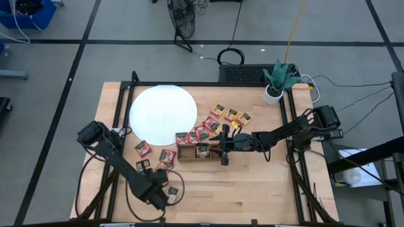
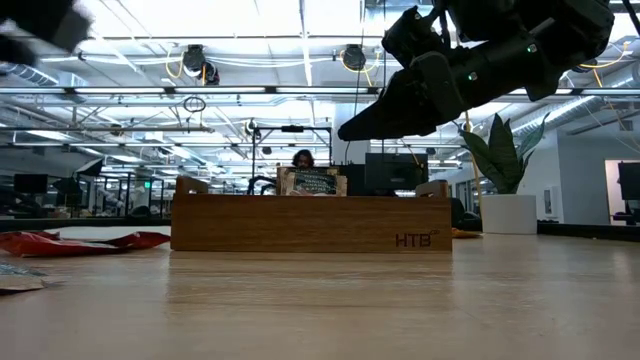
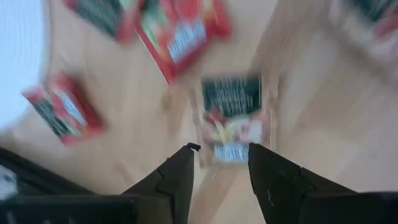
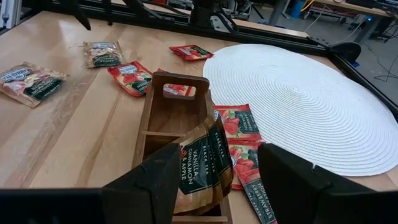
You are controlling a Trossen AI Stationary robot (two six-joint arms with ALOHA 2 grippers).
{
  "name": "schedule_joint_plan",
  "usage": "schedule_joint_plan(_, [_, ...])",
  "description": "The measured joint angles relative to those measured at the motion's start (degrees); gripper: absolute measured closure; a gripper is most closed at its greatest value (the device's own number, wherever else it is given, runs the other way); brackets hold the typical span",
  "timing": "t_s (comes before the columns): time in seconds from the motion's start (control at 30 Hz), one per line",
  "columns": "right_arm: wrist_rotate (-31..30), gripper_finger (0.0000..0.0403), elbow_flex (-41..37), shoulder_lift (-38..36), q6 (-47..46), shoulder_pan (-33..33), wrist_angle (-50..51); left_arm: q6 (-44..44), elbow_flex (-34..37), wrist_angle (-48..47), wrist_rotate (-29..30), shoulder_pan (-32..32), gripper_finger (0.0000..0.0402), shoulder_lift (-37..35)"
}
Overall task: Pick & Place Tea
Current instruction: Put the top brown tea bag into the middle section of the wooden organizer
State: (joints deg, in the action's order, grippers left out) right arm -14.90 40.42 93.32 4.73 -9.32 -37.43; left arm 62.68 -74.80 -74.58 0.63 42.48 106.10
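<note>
Tea sachets lie scattered on the wooden table: red ones [image 1: 142, 149] beside the white disc [image 1: 162, 113] and orange-yellow ones [image 1: 230, 115] farther back. My left gripper [image 3: 221, 152] points down near the table's front edge, open above a pale sachet [image 3: 231, 124] lying flat; the sachet shows just ahead of the fingertips, untouched. My right gripper [image 4: 219, 158] hovers open over the brown wooden tray [image 4: 165, 115]. A dark-labelled sachet [image 4: 202, 165] stands tilted in a tray compartment, and its top [image 2: 312, 180] sticks up above the tray's wall, below the fingers.
A potted plant [image 1: 278, 79] stands at the table's far right corner. Red sachets [image 4: 239, 121] lie against the disc's edge beside the tray. Two more sachets [image 4: 102, 53] lie on bare wood toward the table's front left. Black frame rails run along the table's sides.
</note>
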Motion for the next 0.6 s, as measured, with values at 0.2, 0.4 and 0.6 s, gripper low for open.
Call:
schedule_joint_plan(0.2, [0.0,0.0204,0.0,0.0,0.0,0.0,0.0,11.0,8.0,8.5,-1.9,2.0,0.0245,-1.2])
schedule_joint_plan(0.4, [0.0,0.0204,0.0,0.0,-1.0,0.0,0.0,14.9,12.9,17.6,-5.0,2.0,0.0245,-3.1])
schedule_joint_plan(0.6, [0.1,0.0204,0.0,0.0,-1.0,0.0,0.2,11.8,16.3,20.1,-4.9,2.2,0.0233,-3.2])
